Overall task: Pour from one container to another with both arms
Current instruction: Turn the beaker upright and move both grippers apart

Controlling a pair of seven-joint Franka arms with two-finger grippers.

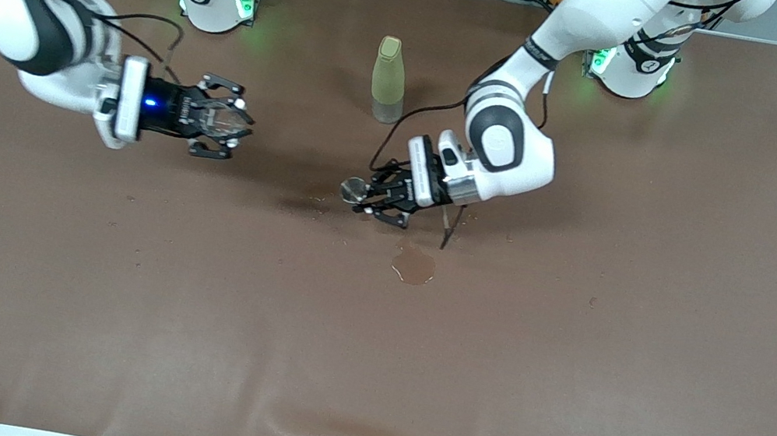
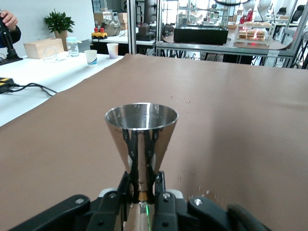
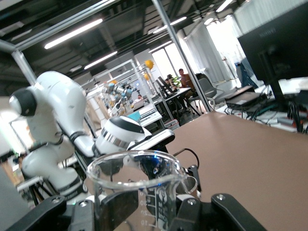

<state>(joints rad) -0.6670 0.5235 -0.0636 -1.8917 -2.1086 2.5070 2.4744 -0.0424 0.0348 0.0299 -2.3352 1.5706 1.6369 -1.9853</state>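
Brown table [image 1: 570,359], left end effector [image 1: 366,197] level gripping jigger [image 2: 141,139], right end effector [image 1: 235,121] apparently clasping cup [image 3: 137,190]

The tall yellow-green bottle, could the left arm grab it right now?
Probably not yet. The left pincer is already shut on the metal jigger, so it has no free grip. The bottle stands apart, with bare table around it.

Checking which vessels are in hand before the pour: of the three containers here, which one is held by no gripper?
The tall pale yellow-green bottle, standing alone on the table. The left gripper grips the silver metal jigger; the right gripper grips the clear glass cup.
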